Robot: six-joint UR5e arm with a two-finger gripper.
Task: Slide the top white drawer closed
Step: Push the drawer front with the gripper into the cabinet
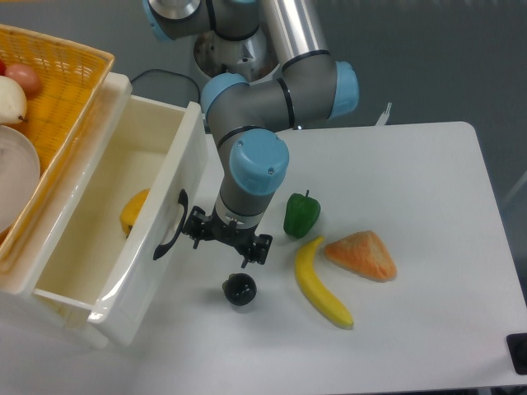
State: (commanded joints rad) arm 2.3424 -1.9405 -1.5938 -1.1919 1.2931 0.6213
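White and glossy, the top white drawer (99,214) stands pulled well out at the left, something yellow inside. A push landing off-centre, beside the curved black handle (170,226), could skew and jam it. The gripper (228,239) hangs just right of the front panel, holding nothing; its finger gap cannot be judged from above.

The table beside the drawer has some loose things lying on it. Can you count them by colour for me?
Green: 1, the green pepper
Yellow: 1, the banana
Orange: 1, the orange wedge
Black: 1, the small black round object
Total: 4
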